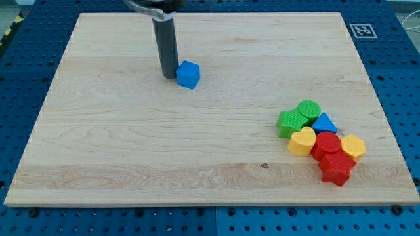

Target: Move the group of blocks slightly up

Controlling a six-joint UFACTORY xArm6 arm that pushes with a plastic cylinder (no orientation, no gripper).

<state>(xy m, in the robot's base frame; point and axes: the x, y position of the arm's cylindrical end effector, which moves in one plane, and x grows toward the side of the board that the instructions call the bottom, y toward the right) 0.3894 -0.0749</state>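
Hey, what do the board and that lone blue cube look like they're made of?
The board looks like pale wood, matte, with visible grain lines and a small knot. The blue cube, just right of my tip, is probably plastic: uniform saturated colour, smooth faces with a slight sheen.

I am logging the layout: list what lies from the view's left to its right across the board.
My tip → blue cube → green block → yellow heart → red cylinder → yellow block. The other clustered blocks overlap these in order, so they are left out.
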